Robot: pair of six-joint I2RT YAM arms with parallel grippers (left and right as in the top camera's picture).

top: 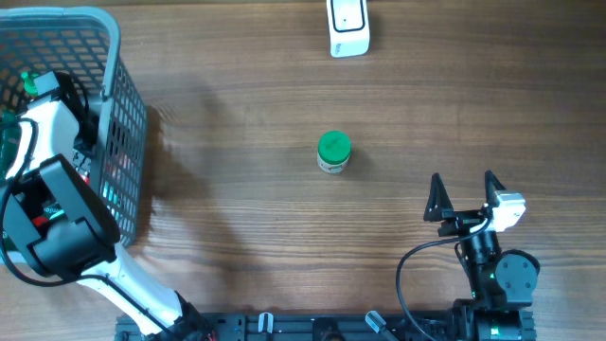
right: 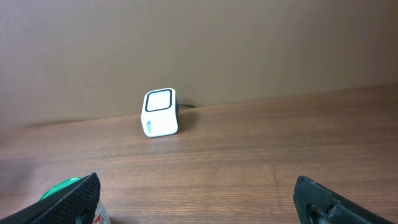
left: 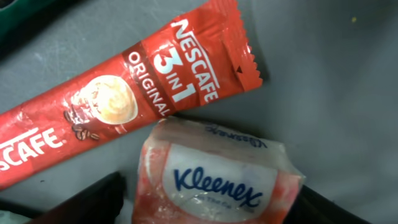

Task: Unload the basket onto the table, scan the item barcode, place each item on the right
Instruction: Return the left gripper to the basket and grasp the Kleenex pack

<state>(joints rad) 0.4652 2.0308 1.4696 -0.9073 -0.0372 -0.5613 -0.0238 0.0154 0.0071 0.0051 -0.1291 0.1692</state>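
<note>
My left arm point(top: 57, 199) reaches down into the grey basket point(top: 123, 123), where its wrist view shows a pink-and-white Kleenex tissue pack point(left: 214, 180) on the basket floor. The left gripper point(left: 211, 205) is open astride the pack. Its right finger point(left: 329, 208) is at the pack's edge, and a small gap shows beside the left finger point(left: 87, 202). A red Nescafe 3-in-1 sachet point(left: 124, 106) lies just beyond the pack. No barcode shows. The white scanner point(top: 347, 26) point(right: 160, 112) stands at the table's far edge. My right gripper point(top: 464, 197) point(right: 199, 202) is open and empty near the front right.
A small green-lidded tub point(top: 333, 152) stands mid-table, its lid peeking past my right gripper's left finger point(right: 62, 186). The basket's mesh walls enclose the left hand at the far left. Bare wood lies between the tub and the scanner.
</note>
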